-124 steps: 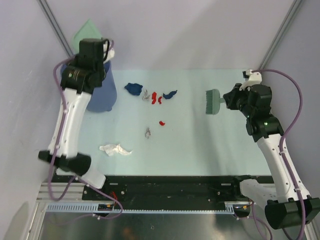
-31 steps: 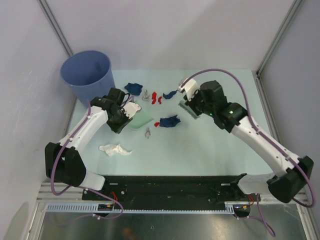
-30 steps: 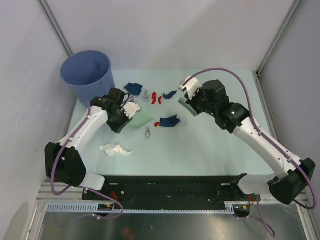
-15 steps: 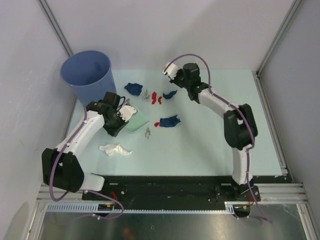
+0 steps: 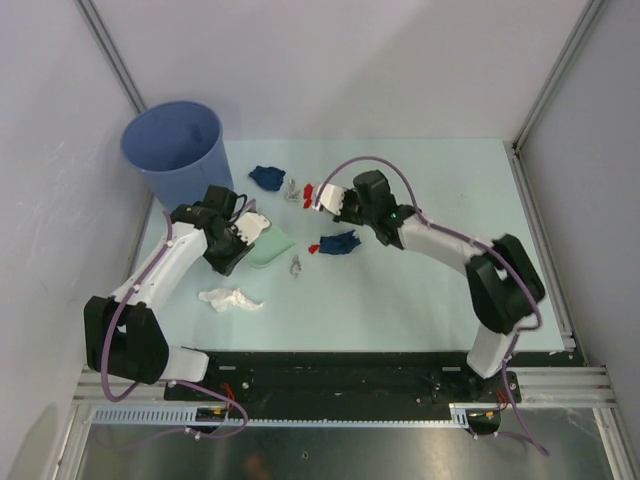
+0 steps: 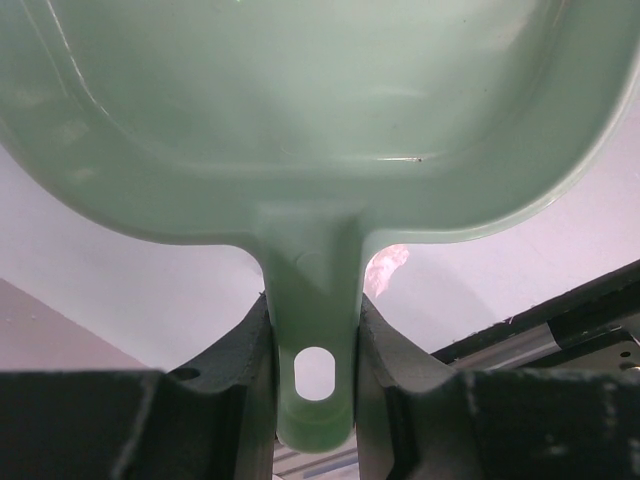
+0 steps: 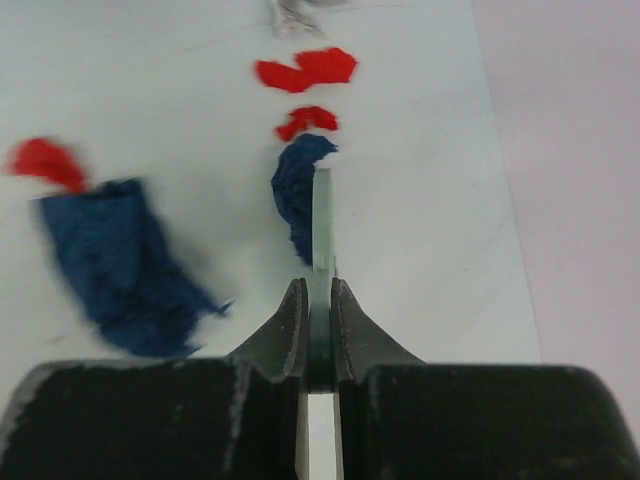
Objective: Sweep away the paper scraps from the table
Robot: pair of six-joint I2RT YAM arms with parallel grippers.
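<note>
My left gripper [image 5: 240,236] is shut on the handle [image 6: 312,340] of the mint-green dustpan [image 5: 270,246], which rests on the table [image 5: 430,290] with its mouth toward the scraps. My right gripper [image 5: 342,204] is shut on the brush, seen edge-on in the right wrist view [image 7: 321,225], its tip against a small dark blue scrap [image 7: 298,185]. A larger dark blue scrap [image 5: 340,242] with a red bit [image 5: 313,248] lies just in front. Red scraps [image 5: 309,195], a grey one [image 5: 291,188] and a dark blue one [image 5: 266,177] lie behind.
A blue bucket [image 5: 175,145] stands at the back left corner. A grey scrap [image 5: 296,265] lies near the dustpan's mouth, and a white wad [image 5: 230,298] lies near the front left. White walls and metal rails [image 5: 545,95] bound the table.
My right gripper has swung from the right side of the table down and left to the blue scrap beside the red ones. The left gripper and dustpan have come down from up by the bucket.
</note>
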